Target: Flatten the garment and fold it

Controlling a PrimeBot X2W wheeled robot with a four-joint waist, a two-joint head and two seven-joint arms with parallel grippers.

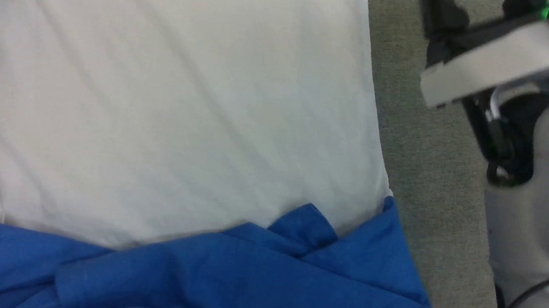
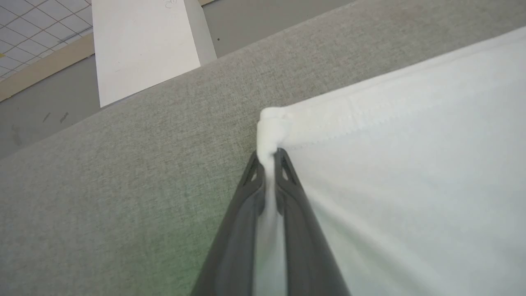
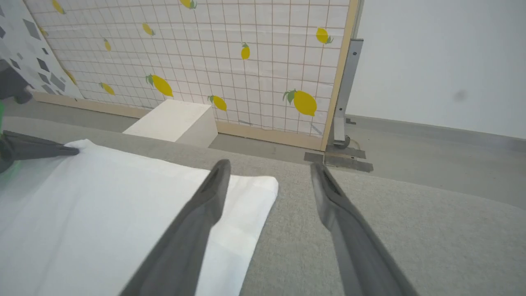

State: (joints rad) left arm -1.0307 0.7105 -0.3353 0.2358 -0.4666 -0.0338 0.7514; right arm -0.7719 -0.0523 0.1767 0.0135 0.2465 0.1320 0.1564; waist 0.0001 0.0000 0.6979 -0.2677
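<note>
While the garment [image 1: 164,107] lay spread on the grey fabric-covered counter [image 1: 438,159], its white body took up most of the head view. Its bright blue part lay bunched and creased along the lower edge of that frame.

In the left wrist view, the left hand [image 2: 269,153] rose from the bottom centre with its two dark fingers pressed together on a corner of the white cloth. A small tuft of fabric showed just above the fingertips, and a strip of cloth ran down between the fingers. From that pinched corner a stitched hem ran toward the upper right of the frame. The rest of the white cloth lay to the right of the hand, on the counter.

In the right wrist view, the right hand [image 3: 269,168] had its fingers spread wide apart and held nothing. The finger on the frame's left lay over another white corner of the garment near the centre, and the finger on the right was over bare counter. Neither finger touched the surface.

Beyond the counter, in the upper part of that frame, a white block [image 3: 172,121] stood on the floor before a grid panel [image 3: 230,57] printed with lemons.
</note>
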